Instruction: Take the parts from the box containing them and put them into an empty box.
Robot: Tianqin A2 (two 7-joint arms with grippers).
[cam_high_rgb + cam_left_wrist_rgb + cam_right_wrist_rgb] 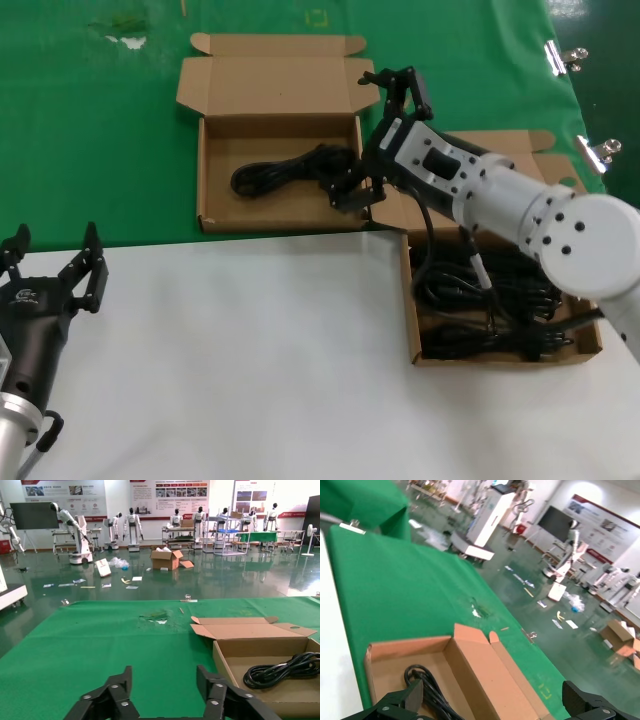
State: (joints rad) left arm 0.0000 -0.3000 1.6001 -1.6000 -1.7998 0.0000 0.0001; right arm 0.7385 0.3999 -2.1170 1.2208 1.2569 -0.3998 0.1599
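Two brown cardboard boxes show in the head view. The near right box [413, 320] holds several black coiled cables [480, 295]. The far box [203, 170], lid folded back, holds one cable bundle [285, 172]. My right gripper [375, 140] hangs open over the far box's right end, nothing between its fingers; the bundle's end lies close by the lower finger. In the right wrist view the right gripper [492, 705] straddles the box wall [465, 665], with the cable [427, 690] beside one finger. My left gripper [55, 265] rests open at the near left, empty.
Green cloth [100, 120] covers the far half of the table, a white surface [250, 340] the near half. Two metal clips [565, 57] [598, 152] lie at the cloth's right edge. The left wrist view shows the far box [225, 665] and its cable [285, 667] beyond the open left gripper [165, 685].
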